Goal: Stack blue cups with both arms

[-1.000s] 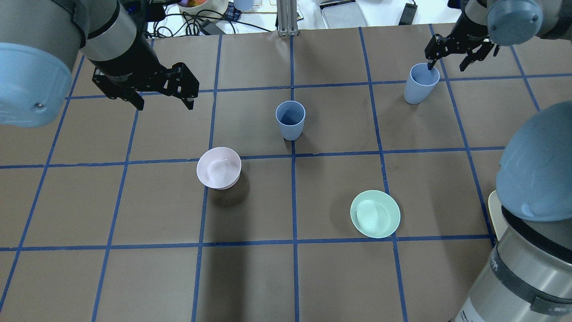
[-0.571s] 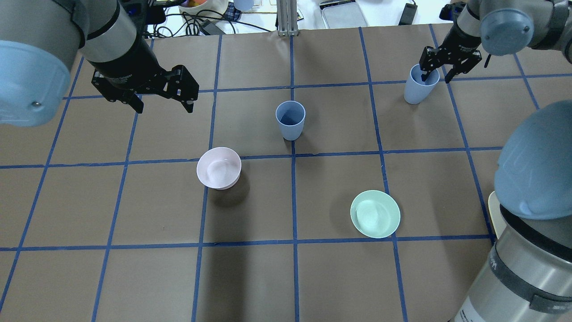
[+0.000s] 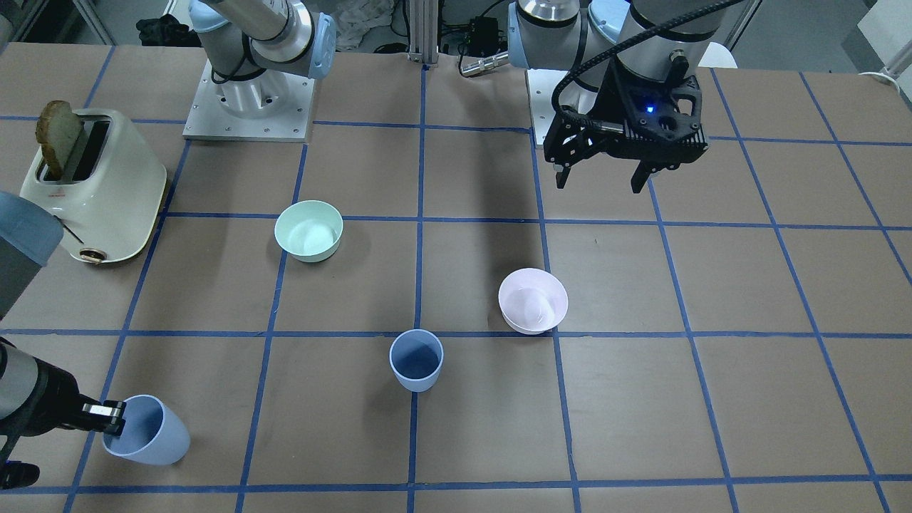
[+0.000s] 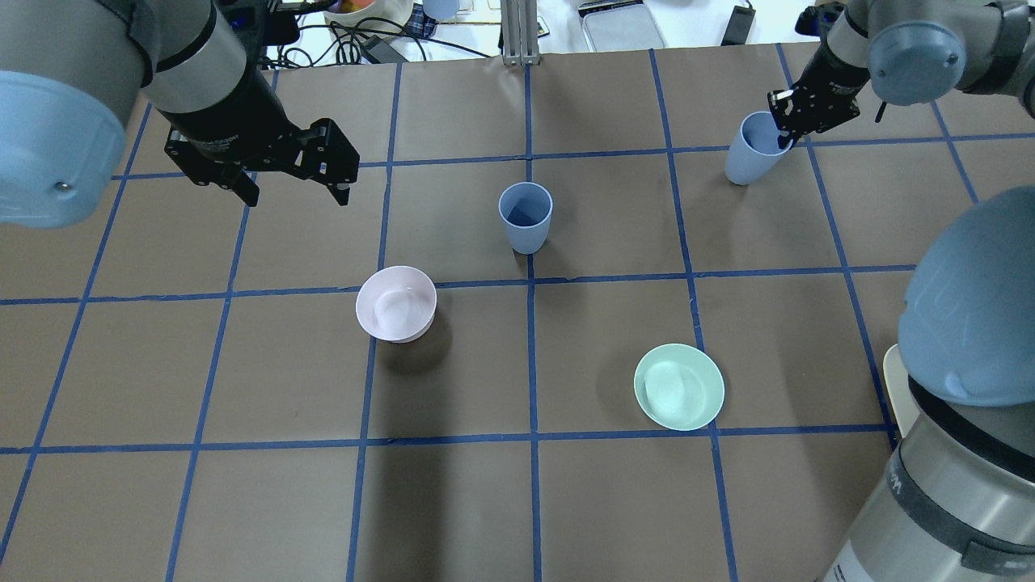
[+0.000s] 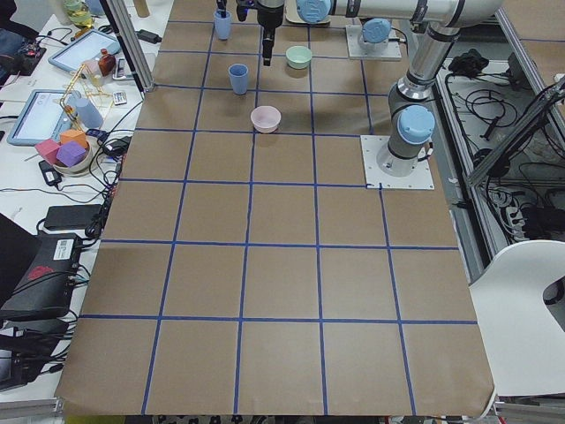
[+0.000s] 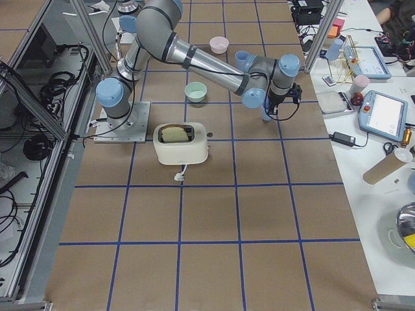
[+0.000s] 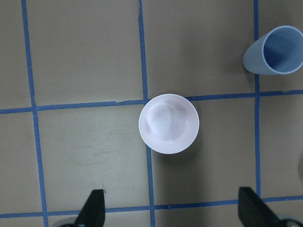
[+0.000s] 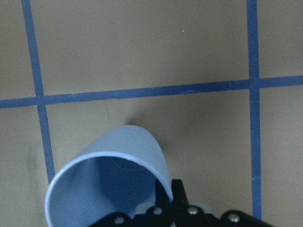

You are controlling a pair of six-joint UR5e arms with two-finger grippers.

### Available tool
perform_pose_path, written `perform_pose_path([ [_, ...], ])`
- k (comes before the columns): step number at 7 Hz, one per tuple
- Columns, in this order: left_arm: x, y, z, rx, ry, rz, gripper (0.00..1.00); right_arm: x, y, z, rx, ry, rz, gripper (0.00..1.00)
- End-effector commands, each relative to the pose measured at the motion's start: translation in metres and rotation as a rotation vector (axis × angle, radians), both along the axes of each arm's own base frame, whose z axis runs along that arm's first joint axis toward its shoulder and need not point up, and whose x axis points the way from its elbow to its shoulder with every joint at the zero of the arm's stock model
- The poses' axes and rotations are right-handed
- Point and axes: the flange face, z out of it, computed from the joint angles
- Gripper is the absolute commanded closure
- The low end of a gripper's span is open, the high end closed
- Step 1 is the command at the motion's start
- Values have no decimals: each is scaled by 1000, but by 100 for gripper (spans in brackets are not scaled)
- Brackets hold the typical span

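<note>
One blue cup point(image 4: 525, 217) stands upright near the table's middle; it also shows in the front view point(image 3: 416, 360) and the left wrist view point(image 7: 274, 51). The other blue cup point(image 4: 748, 158) is at the far right, tilted. My right gripper point(image 4: 783, 129) is shut on its rim, one finger inside and one outside, as the right wrist view shows for the cup point(image 8: 109, 184) and the gripper point(image 8: 168, 198). In the front view this cup point(image 3: 146, 431) leans at the lower left. My left gripper point(image 4: 297, 192) hangs open and empty above the table, left of the middle cup.
A pale pink bowl point(image 4: 396, 303) sits below my left gripper, left of the centre line, and a mint-green bowl point(image 4: 678, 386) sits nearer the robot on the right. A toaster point(image 3: 92, 185) with bread stands by the right arm's base. Clutter lies beyond the far edge.
My right gripper has closed onto the rim of the far right cup, and the cup has tipped and shifted slightly left. The left arm has barely moved.
</note>
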Motion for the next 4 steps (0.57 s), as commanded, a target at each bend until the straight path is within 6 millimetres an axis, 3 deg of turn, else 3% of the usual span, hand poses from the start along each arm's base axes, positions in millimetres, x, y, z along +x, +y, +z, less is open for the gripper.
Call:
perform_pose_path([
  [1, 0, 0, 0, 0, 0, 2, 0, 39, 15, 56, -65, 6, 34, 100],
  [3, 0, 0, 0, 3, -2, -1, 0, 149, 42, 94, -54, -8, 66, 100],
  [4, 1, 1, 1, 1, -2, 1, 0, 189, 51, 98, -51, -12, 65, 100],
])
